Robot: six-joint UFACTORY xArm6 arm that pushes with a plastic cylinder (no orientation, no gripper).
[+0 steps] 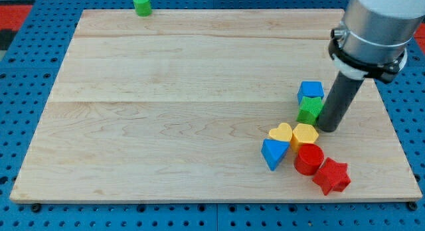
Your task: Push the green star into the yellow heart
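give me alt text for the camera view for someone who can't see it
My tip rests on the wooden board just right of the green star, which sits above the yellow heart. Other blocks cluster nearby; a green cylinder stands at the top edge.

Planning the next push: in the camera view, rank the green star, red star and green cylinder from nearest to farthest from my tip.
Your tip sits at the view's right.
1. Green star: right beside the tip, on its left, apparently touching.
2. Red star: below the tip, toward the view's bottom.
3. Green cylinder: far off at the view's top left edge.
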